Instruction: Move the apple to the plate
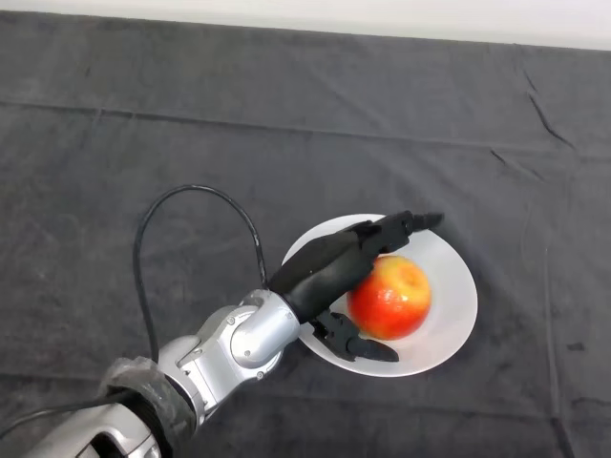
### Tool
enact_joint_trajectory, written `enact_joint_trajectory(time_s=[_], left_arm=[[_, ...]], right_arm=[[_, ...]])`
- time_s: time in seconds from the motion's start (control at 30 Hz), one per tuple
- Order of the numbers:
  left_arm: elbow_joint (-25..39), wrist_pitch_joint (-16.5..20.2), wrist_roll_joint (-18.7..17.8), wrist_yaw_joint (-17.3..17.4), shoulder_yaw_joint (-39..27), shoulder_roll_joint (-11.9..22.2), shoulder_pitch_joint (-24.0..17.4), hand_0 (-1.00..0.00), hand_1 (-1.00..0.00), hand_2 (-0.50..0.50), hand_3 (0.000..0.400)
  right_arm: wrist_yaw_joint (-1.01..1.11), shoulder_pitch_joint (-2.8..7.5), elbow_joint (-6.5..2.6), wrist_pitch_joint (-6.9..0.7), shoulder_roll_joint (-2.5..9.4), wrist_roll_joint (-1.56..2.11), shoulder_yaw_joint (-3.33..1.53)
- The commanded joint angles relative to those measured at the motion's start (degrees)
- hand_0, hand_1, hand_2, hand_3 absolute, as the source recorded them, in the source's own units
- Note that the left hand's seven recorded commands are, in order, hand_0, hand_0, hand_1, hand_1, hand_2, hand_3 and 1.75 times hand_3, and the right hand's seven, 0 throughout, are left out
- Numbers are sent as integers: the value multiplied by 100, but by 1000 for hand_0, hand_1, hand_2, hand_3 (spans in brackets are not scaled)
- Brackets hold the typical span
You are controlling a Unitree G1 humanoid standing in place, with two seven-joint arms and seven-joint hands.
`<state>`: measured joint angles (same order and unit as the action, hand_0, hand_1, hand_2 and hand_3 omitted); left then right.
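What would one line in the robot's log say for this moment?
apple: on plate | left hand: open, fingers either side of apple | table: dark cloth

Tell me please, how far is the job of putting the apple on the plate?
Mostly done, it seems: the apple already sits inside the white plate on the dark cloth. In hand: the left hand is at the apple, fingers above and thumb below it, looking fairly straight, so the grip seems loose or released. Left: draw the hand clear of the plate.
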<state>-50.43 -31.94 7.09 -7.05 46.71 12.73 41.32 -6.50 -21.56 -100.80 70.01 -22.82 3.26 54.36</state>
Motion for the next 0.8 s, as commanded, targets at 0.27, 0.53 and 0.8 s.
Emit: enact_joint_trajectory(time_s=[0.27, 0.53, 0.8], left_arm=[[-200, -340, -471, 137, -585, 413, 286, 0, 0, 0, 0], [-463, -660, -940, 159, -1372, 692, 406, 0, 0, 0, 0], [-544, -835, -1285, 32, -2095, 949, 412, 0, 0, 0, 0]], right_arm=[[-44, 653, -461, -334, 890, 104, 60], [-44, 653, -462, -334, 890, 103, 61], [-44, 653, -462, -334, 890, 102, 62]])
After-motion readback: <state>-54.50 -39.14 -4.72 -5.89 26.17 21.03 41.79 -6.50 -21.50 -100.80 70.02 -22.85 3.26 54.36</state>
